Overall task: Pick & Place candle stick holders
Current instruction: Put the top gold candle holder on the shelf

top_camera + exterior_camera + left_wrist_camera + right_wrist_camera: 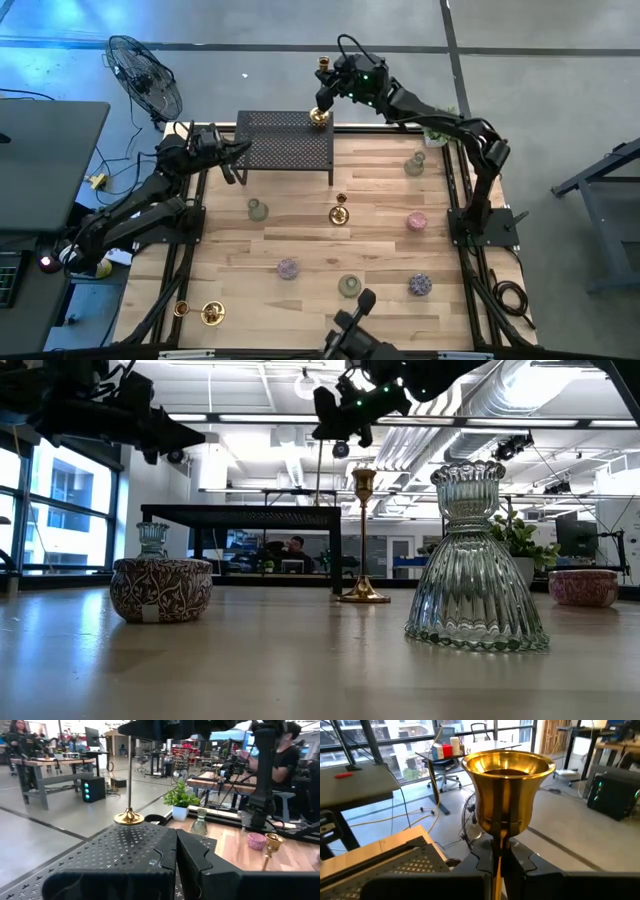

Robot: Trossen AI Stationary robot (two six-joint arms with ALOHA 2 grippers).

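The right gripper (496, 855) is clamped on the thin stem of a tall shiny gold candlestick (319, 116), just under its flared cup (507, 790). That candlestick is held upright with its round base (129, 817) just above the black perforated metal rack (285, 145), at the rack's far right corner, near the tabletop's far edge.

The left gripper (175, 857) hovers at the rack's left end, its two fingers pressed together and holding nothing.

I count three gold candlesticks: the gripped one, a second (339, 212) standing upright near the middle of the wooden tabletop (300, 240), and a third (205, 314) standing upright at the near left corner.

There are six squat holders on the tabletop. Three are ribbed pale green glass: one (257, 209) left of the middle, one (349, 285) by the near edge, one (414, 165) toward the far right. Three are round patterned pink or purple pots: one (288, 268) near centre, one (419, 285) near right, one (416, 221) by the right edge.

A small green potted plant (180, 800) sits at the far right corner.
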